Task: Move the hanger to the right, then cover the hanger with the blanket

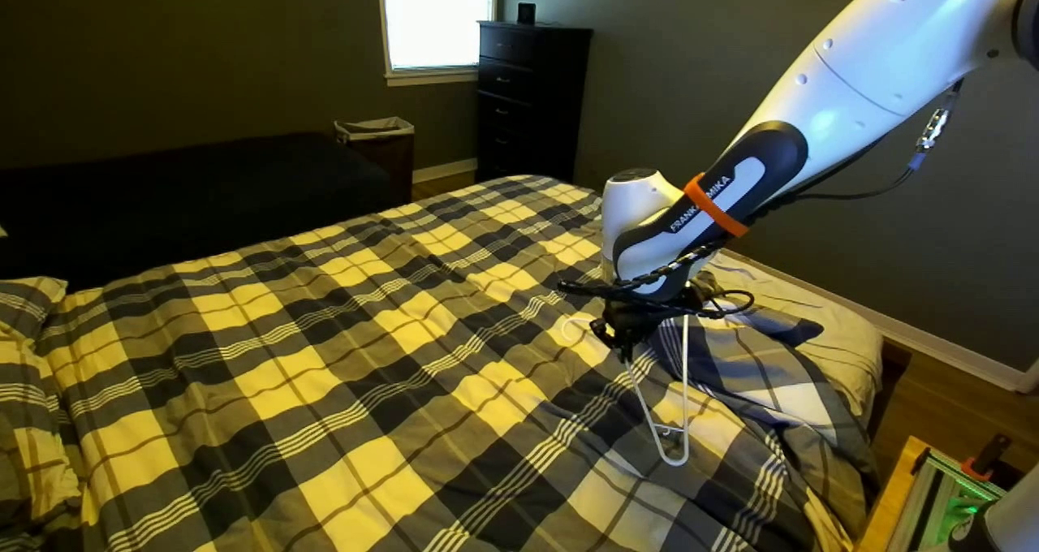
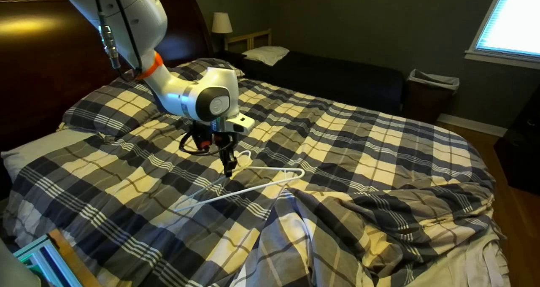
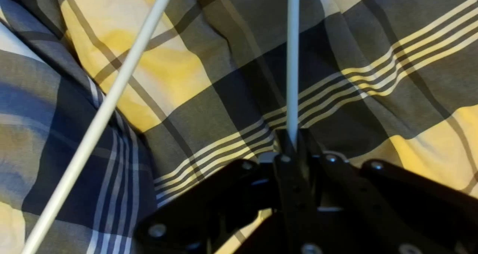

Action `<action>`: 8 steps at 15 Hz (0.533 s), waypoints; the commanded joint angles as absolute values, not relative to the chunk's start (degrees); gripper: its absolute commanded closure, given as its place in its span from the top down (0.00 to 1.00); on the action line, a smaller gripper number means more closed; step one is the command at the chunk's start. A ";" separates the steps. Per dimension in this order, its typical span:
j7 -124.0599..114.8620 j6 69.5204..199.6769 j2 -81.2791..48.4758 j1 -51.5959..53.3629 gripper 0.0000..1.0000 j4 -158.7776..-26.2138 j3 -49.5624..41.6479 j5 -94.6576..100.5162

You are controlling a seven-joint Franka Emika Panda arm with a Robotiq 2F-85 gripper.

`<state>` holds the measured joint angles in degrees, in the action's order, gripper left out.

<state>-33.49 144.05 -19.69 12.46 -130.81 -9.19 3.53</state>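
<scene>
My gripper [image 3: 293,139] is shut on a rod of the white hanger [image 3: 292,59], which runs out between the fingertips in the wrist view. A further rod of it crosses the left of that view. In an exterior view the hanger [image 2: 253,188] lies nearly flat under the gripper [image 2: 229,172], its hook beside the fingers. The hook and one end of the hanger [image 1: 687,390] also show in an exterior view near the gripper [image 1: 623,351]. Below spreads the plaid blanket [image 1: 341,381]. Whether the hanger touches it, I cannot tell.
Raised folds of the blanket [image 2: 308,236] bunch up close to the hanger. Pale sheet [image 1: 844,341] shows past the blanket's turned-back edge. A pillow [image 2: 122,103] lies by the headboard [image 2: 185,21]. The robot's mount [image 1: 933,487] stands beside the bed.
</scene>
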 commanded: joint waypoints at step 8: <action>-30.67 144.34 -17.92 6.86 0.02 -132.08 -9.09 3.68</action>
<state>-32.53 144.05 -19.44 10.00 -130.56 -8.85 3.56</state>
